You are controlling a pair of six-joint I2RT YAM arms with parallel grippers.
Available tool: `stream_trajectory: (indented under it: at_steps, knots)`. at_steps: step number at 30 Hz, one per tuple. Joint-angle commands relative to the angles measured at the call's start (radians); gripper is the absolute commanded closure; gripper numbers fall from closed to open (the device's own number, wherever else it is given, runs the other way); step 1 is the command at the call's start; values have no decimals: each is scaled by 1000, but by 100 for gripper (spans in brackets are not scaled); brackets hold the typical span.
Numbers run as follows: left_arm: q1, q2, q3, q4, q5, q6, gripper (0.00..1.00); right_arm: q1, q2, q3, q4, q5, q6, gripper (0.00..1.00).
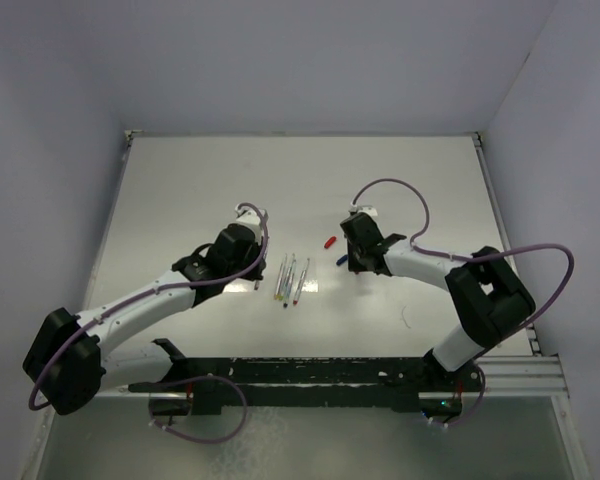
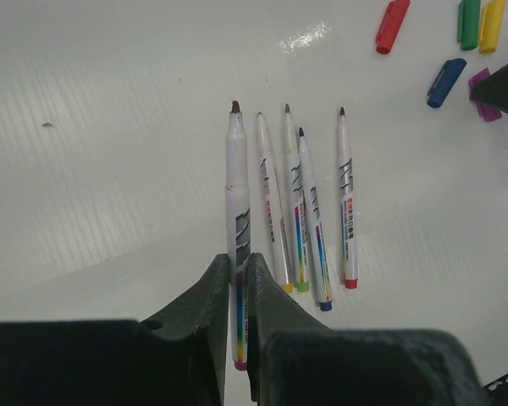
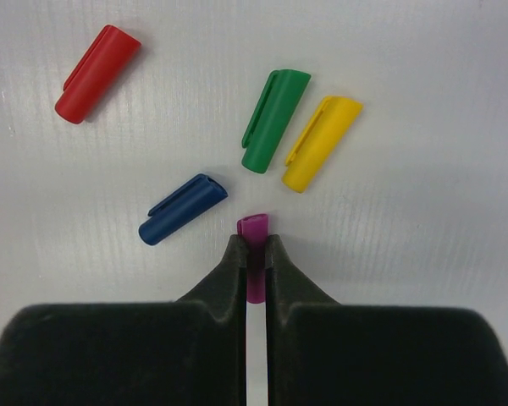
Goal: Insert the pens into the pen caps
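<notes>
My left gripper (image 2: pixel 240 264) is shut on a grey-white pen (image 2: pixel 237 186) with a dark tip and a purple end. It holds the pen just left of the other pens, pointing away from the wrist. Several pens (image 2: pixel 309 211) lie side by side on the table, also seen in the top view (image 1: pixel 291 279). My right gripper (image 3: pixel 254 245) is shut on the purple cap (image 3: pixel 255 227), low over the table. The red cap (image 3: pixel 97 74), green cap (image 3: pixel 275 118), yellow cap (image 3: pixel 322 142) and blue cap (image 3: pixel 182 209) lie loose in front of it.
The white table (image 1: pixel 300 180) has raised edges at the back and sides. My two grippers, left (image 1: pixel 252 272) and right (image 1: pixel 358 265), face each other across the row of pens. A dark rail (image 1: pixel 310 375) runs along the near edge by the arm bases.
</notes>
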Motion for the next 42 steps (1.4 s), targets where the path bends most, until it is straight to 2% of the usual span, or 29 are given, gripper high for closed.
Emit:
stream_trajectory:
  at_steps: [1, 7, 14, 20, 29, 33, 38, 42]
  knots:
    - [-5, -30, -7, 26, -19, 2, 100, 4, 50, -22, -109, -8, 31, 100]
    - [-5, -38, -14, 45, 21, 5, 100, 5, -68, -29, -118, -3, 23, 100]
    - [-5, -53, -44, 159, 161, 50, 100, 5, -357, -67, -62, -11, -20, 100]
    - [-6, -61, -103, 355, 373, 66, 100, 5, -557, -127, 115, -51, -88, 100]
    - [-25, 24, -160, 731, 599, -25, 100, 5, -699, -285, 448, -179, -98, 100]
    - [-74, 73, -162, 830, 611, -65, 100, 4, -718, -328, 581, -206, -87, 100]
    - [-149, 118, -120, 816, 563, -54, 100, 5, -717, -359, 742, -236, -71, 100]
    - [-177, 124, -102, 817, 523, -67, 100, 5, -706, -360, 798, -241, -59, 100]
